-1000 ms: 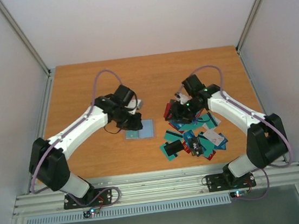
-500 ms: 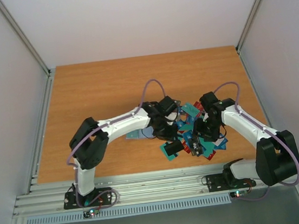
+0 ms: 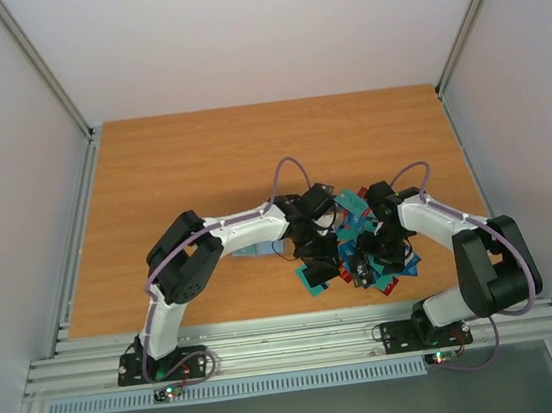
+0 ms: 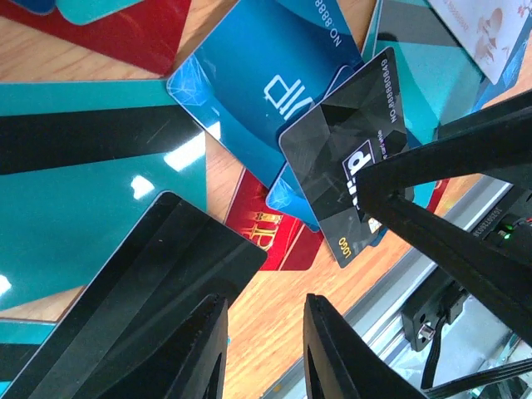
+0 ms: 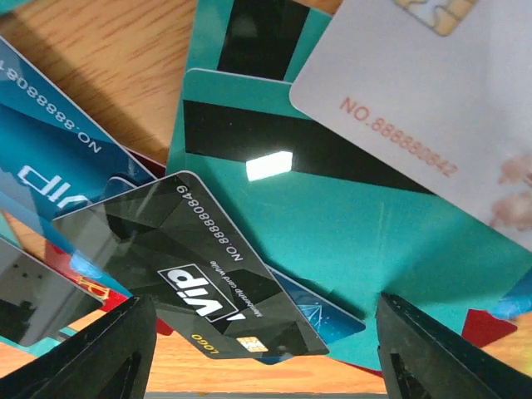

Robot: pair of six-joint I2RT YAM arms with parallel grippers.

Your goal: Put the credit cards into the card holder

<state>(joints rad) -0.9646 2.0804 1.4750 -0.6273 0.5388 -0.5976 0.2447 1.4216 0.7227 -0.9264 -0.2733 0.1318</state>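
Note:
The credit cards (image 3: 404,263) lie in an overlapping pile at the table's near right, mostly teal with black stripes. Both grippers hang low over this pile. My left gripper (image 3: 320,254) (image 4: 262,353) is open by a narrow gap, with only bare wood between its fingers. A black VIP card (image 4: 349,158) and a blue VIP card (image 4: 266,75) lie just beyond it. My right gripper (image 3: 368,261) (image 5: 266,357) is open wide, straddling the black VIP card (image 5: 183,266), which rests on a teal card (image 5: 349,216). The greyish-blue card holder (image 3: 257,249) lies left of the pile, partly hidden under the left arm.
A white card (image 5: 432,91) overlaps the teal ones at the right wrist view's upper right. The right gripper's dark finger (image 4: 449,241) crosses the left wrist view. The aluminium rail (image 3: 293,343) runs along the table's near edge. White walls close in the sides and back.
The left arm has swung right, from the card holder onto the pile. The right arm has come nearer and lower into the pile. The two grippers now sit close together.

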